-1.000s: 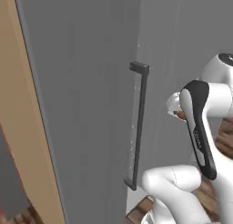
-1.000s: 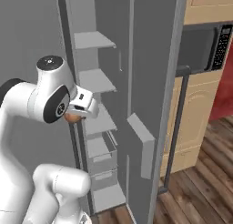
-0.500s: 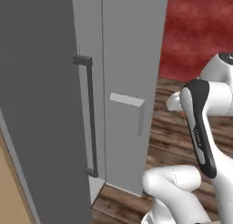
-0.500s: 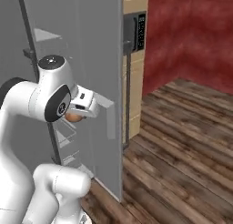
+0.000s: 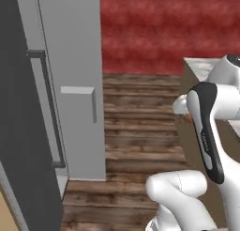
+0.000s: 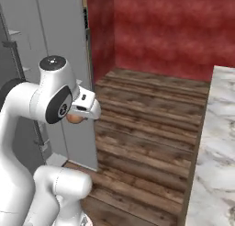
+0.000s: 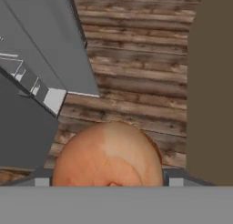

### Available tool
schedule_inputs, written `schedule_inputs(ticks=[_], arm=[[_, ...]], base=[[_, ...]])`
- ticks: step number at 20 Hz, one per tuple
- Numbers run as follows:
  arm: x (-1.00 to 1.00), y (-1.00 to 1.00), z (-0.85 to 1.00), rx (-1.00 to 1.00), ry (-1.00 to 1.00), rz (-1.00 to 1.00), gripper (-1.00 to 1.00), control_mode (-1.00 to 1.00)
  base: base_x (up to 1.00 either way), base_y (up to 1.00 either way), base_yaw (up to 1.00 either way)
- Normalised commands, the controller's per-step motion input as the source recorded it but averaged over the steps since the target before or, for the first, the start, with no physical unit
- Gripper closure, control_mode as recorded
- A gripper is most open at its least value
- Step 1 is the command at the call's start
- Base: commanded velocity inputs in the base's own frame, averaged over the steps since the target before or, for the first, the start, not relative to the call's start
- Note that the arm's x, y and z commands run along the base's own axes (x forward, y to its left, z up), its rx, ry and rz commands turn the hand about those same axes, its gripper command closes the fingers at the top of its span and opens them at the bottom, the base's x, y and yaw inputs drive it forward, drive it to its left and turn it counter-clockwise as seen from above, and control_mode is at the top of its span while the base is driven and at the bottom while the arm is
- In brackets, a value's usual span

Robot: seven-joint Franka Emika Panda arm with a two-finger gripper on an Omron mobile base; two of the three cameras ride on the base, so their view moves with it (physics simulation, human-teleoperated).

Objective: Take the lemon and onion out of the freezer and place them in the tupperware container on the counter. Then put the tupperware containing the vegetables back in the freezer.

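The tool (image 6: 79, 117) at left centre of the right base view carries the round orange-red onion (image 7: 108, 155), jaws spread wide around it. Judged step: ferrying it from the tall matte grey freezer (image 5: 70, 84) toward the veined grey-white marble tabletop (image 6: 215, 151) at the right edge; next comes finding the container and lowering over it.

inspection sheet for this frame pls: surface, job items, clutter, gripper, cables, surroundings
surface: marble counter at the right of the right base view; the part in view is bare.
job's things: onion sits between the gripper's fingers, also seen under the hand. freezer stands open, dark bar handle on its door. Lemon and tupperware container: nothing seen.
clutter: nothing seen.
grippers: gripper closed on the onion, held above the wooden floor.
cables: nothing seen.
surroundings: red wall; brown counter side.
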Motion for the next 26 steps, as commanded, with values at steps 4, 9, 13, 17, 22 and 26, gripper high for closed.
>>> schedule_inputs(ticks=[4, 9, 13, 17, 22, 26], arm=[[0.0, 0.0, 0.0, 0.0, 0.0, 0.0, 1.0, 1.0], [0.0, 0.0, 0.0, 0.0, 0.0, 0.0, 1.0, 1.0], [0.0, 0.0, 0.0, 0.0, 0.0, 0.0, 1.0, 1.0], [0.0, 0.0, 0.0, 0.0, 0.0, 0.0, 1.0, 1.0], [0.0, 0.0, 0.0, 0.0, 0.0, 0.0, 1.0, 1.0], [0.0, 0.0, 0.0, 0.0, 0.0, 0.0, 1.0, 1.0]], base=[[-1.0, -0.03, -0.46], [-0.97, -0.17, -0.31], [-0.55, -0.31, -0.18], [0.06, -0.62, -0.01], [0.18, -0.96, 0.0], [0.19, -1.0, 0.0]])
